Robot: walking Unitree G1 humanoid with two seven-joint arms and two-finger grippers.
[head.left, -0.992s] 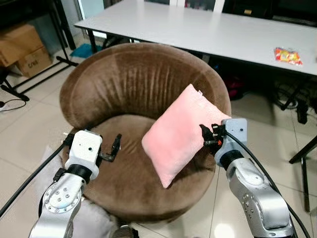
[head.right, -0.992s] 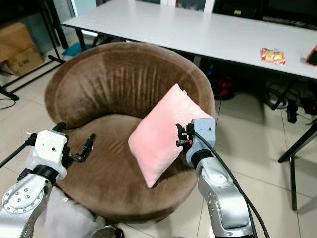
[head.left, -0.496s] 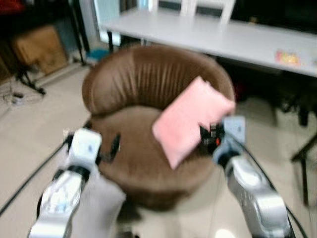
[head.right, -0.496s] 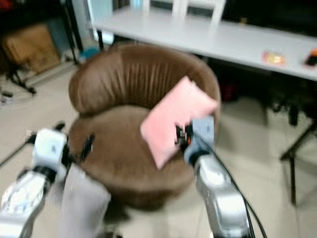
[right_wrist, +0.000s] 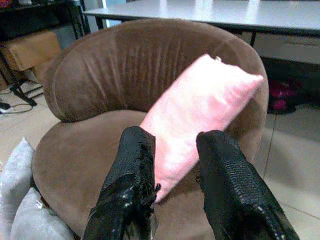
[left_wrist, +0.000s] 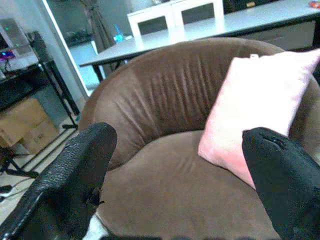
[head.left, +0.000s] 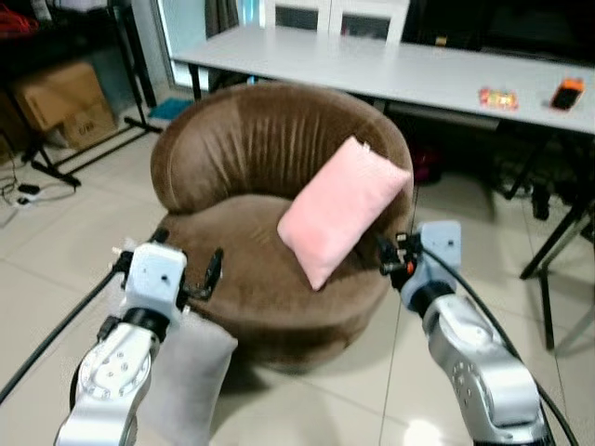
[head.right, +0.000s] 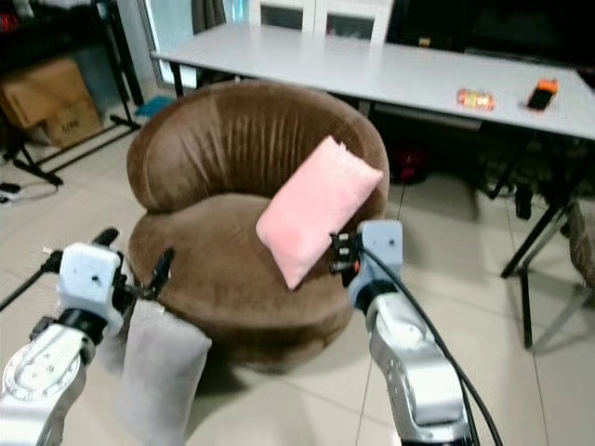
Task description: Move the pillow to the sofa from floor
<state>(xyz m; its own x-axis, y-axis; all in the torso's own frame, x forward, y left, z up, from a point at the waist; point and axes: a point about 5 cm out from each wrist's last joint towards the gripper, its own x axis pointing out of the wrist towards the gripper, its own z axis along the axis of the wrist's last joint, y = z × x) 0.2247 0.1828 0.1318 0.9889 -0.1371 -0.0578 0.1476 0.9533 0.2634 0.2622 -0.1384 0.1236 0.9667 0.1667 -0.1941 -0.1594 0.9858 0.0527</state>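
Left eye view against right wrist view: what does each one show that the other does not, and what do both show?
Left eye view: the left gripper, open, and a snack packet on the white table. Right wrist view: the right gripper with its open fingers up close. Both: the pink pillow leaning on the brown sofa backrest, and a grey pillow on the floor.

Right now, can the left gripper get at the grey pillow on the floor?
Probably yes. The grey pillow leans on the sofa just below the open left gripper, with nothing between them.
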